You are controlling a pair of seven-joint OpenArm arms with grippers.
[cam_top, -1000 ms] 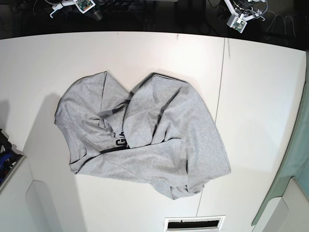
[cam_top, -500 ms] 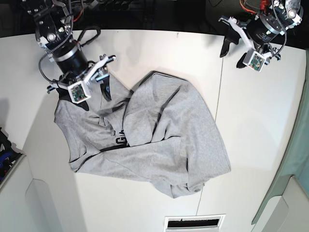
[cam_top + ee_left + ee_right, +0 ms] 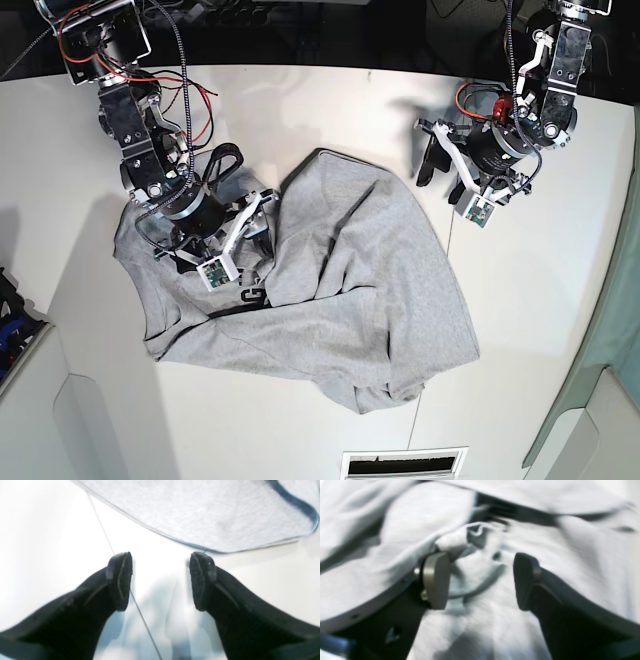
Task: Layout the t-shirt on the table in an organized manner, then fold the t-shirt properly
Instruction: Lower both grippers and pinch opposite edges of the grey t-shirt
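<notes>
The light grey t-shirt (image 3: 370, 270) lies crumpled and folded over itself in the middle of the white table (image 3: 540, 300), with a bit of black lettering showing near its left-centre. My right gripper (image 3: 258, 220) is low over the shirt's left folds. In the right wrist view this gripper (image 3: 481, 580) is open, with rumpled cloth (image 3: 480, 562) between and under its fingers. My left gripper (image 3: 440, 172) hovers over bare table just off the shirt's upper right edge. In the left wrist view it (image 3: 161, 580) is open and empty, with the shirt's hem (image 3: 200, 517) just ahead.
A thin dark seam (image 3: 455, 200) runs front to back across the table, passing under the shirt's right part. A slotted vent (image 3: 400, 462) sits at the front edge. A pale green panel (image 3: 610, 330) borders the right side. Blue gear (image 3: 10, 320) is at the left edge.
Both arms have come into view. The right gripper moved from the shirt's upper left corner down onto its left folds. The left gripper came down and left towards the shirt's edge. Both opened.
</notes>
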